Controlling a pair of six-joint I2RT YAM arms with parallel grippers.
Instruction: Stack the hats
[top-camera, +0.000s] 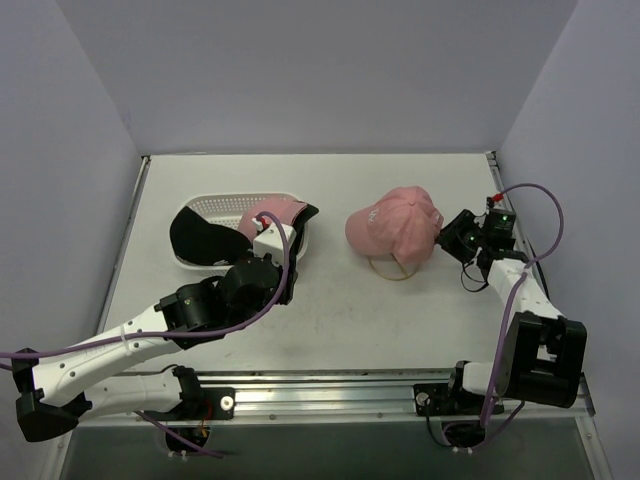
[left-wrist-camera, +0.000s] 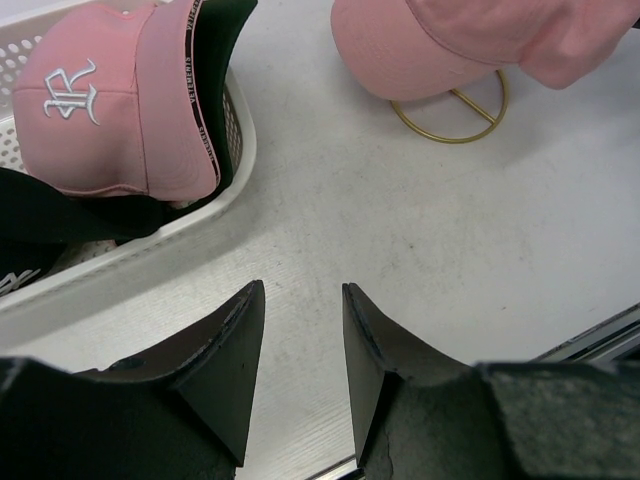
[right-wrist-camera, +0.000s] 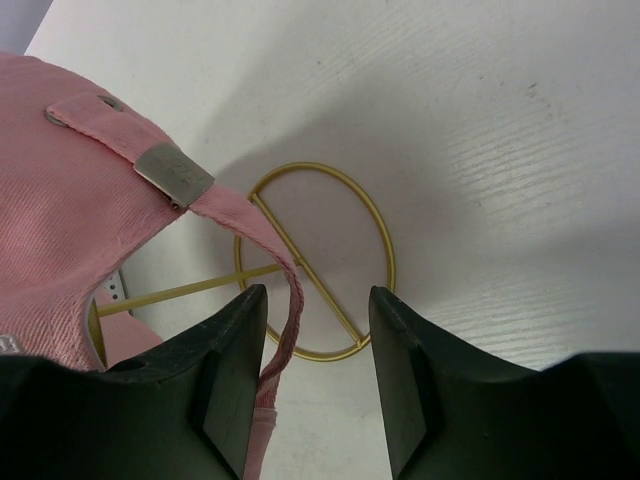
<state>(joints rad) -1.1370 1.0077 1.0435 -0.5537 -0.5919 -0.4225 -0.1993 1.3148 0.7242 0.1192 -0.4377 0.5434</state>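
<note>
A pink hat (top-camera: 393, 225) sits on a gold wire stand (top-camera: 392, 270) at mid table. It also shows in the left wrist view (left-wrist-camera: 450, 45). Another pink hat (left-wrist-camera: 110, 110) with a white logo lies in the white basket (left-wrist-camera: 240, 150) on top of a black hat (left-wrist-camera: 60, 215). My left gripper (left-wrist-camera: 303, 300) is open and empty, high over the table just in front of the basket. My right gripper (right-wrist-camera: 318, 300) is open at the back of the stand's hat (right-wrist-camera: 60, 220). The hat's pink strap (right-wrist-camera: 285, 300) hangs between its jaws, against the left finger.
The basket (top-camera: 215, 200) stands at the left rear of the white table. The stand's gold base ring (right-wrist-camera: 380, 240) lies on the table under the right gripper. The table's metal front edge shows in the left wrist view (left-wrist-camera: 600, 335). Grey walls enclose the table.
</note>
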